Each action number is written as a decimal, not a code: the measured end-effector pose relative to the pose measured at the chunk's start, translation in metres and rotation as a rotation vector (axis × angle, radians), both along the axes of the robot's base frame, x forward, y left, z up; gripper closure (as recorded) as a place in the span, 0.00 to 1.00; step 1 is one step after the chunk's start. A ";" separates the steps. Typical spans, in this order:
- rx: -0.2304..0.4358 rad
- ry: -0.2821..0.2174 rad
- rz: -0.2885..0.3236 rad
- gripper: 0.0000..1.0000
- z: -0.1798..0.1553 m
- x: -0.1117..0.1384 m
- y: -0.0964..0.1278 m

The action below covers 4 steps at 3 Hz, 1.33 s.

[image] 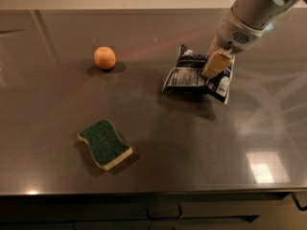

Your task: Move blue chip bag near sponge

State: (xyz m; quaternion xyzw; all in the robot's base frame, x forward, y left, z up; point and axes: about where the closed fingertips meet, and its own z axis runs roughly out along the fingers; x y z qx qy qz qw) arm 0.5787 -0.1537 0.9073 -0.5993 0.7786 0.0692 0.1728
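Note:
The blue chip bag point(189, 73), dark navy foil with white printed panels, hangs a little above the dark counter at right of centre, with its shadow under it. My gripper point(212, 69) reaches down from the upper right and is shut on the bag's right part. The sponge point(104, 143), green top on a pale yellow base, lies flat at the front left, well apart from the bag.
An orange ball point(104, 57) rests on the counter point(158, 166) at the back left. The counter's front edge runs along the bottom, with dark cabinet fronts below it.

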 end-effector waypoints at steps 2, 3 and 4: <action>0.130 0.059 0.122 1.00 0.030 -0.043 0.057; 0.173 0.100 0.198 1.00 0.032 -0.068 0.089; 0.182 0.134 0.254 1.00 0.026 -0.086 0.113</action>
